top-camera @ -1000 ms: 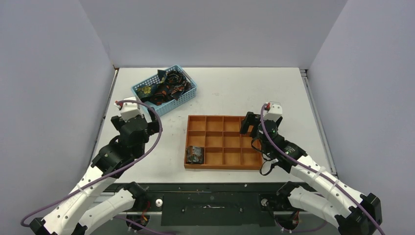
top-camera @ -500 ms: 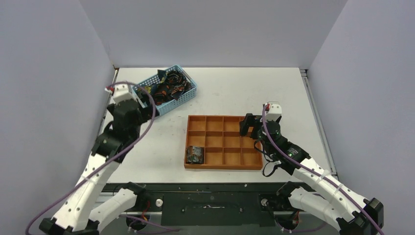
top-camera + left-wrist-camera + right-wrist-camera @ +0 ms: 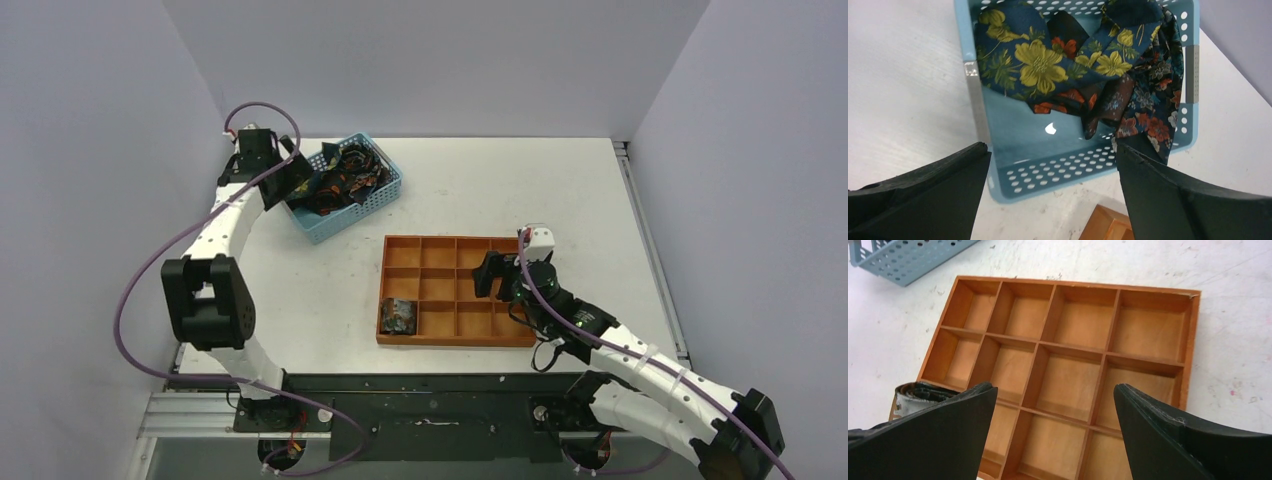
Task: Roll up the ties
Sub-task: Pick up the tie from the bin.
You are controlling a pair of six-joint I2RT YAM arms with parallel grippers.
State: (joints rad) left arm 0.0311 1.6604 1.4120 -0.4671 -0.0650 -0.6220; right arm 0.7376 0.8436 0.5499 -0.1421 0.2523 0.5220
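Left fingers [image 3: 918, 195] wide, empty, over ties [image 3: 1043, 65] in basket [image 3: 1058, 167]. Right fingers [image 3: 923, 435] wide over tray [image 3: 1193, 340] holding one roll [image 3: 399, 316].

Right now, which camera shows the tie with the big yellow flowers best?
The left wrist camera: the yellow-flowered tie lies in the light-blue basket, close up. The top camera shows only a small dark tangle, partly under the left arm. The right wrist camera catches just a basket corner.

The left fingers [image 3: 933, 195] have swung from the near left of the white worktop [image 3: 480, 190] to hang, spread wide, over the light-blue mesh plastic basket [image 3: 342, 216]. The right fingers [image 3: 1173, 440] have slid nearer and leftward over the orange wooden compartment tray [image 3: 455, 343].
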